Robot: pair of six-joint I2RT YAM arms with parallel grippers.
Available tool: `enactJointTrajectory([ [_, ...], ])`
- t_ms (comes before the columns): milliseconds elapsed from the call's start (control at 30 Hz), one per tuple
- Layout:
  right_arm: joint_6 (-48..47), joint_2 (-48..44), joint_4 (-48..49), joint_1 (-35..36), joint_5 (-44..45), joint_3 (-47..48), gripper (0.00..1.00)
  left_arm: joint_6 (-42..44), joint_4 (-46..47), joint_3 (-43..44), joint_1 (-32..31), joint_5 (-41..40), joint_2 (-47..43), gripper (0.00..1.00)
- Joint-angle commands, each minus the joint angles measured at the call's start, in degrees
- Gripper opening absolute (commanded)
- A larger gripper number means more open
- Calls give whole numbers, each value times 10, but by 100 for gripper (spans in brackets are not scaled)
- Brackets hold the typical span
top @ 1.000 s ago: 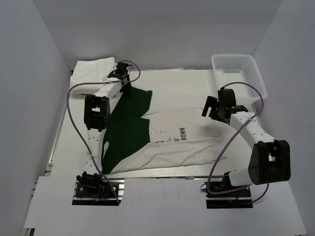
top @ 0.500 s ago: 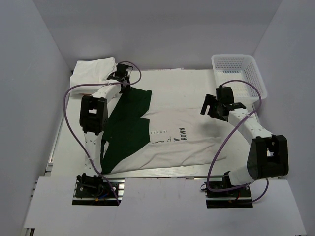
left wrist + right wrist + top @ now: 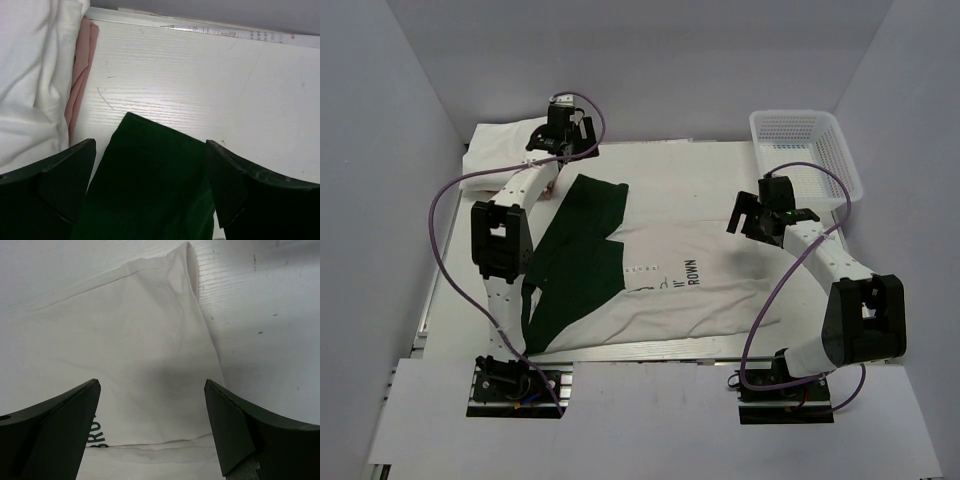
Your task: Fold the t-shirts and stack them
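The left gripper [image 3: 560, 138] and the right gripper [image 3: 750, 220] stand open and empty, left above the green sleeve [image 3: 150, 190], right over the tee [image 3: 670, 285] spread mid-table. We judge the task part done: one sleeve is folded in, the right side is unfolded, and stacking on the far-left pile [image 3: 505, 145] is pending. The table [image 3: 690, 175] between pile and basket [image 3: 805, 140] gives open room; the tee's near hem runs close to the edge.

Robot lab cell: plain white walls [image 3: 640, 60] box in the desk [image 3: 690, 170]. Purple-cabled left arm [image 3: 500, 240] and right arm [image 3: 860, 320] bolted at its near edge, aluminium rail [image 3: 650, 349] frame.
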Motion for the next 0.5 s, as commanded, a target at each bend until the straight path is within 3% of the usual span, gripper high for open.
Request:
enactJointTrajectory([
  [0,-2,-10,17,4,9,7,90,13,-44,44,-1,11,46,100],
  [233,0,7,18,4,10,17,90,23,-44,109,-1,21,129,100],
  [467,0,28,19,2,5,22,90,23,-55,103,-1,-34,173,100],
])
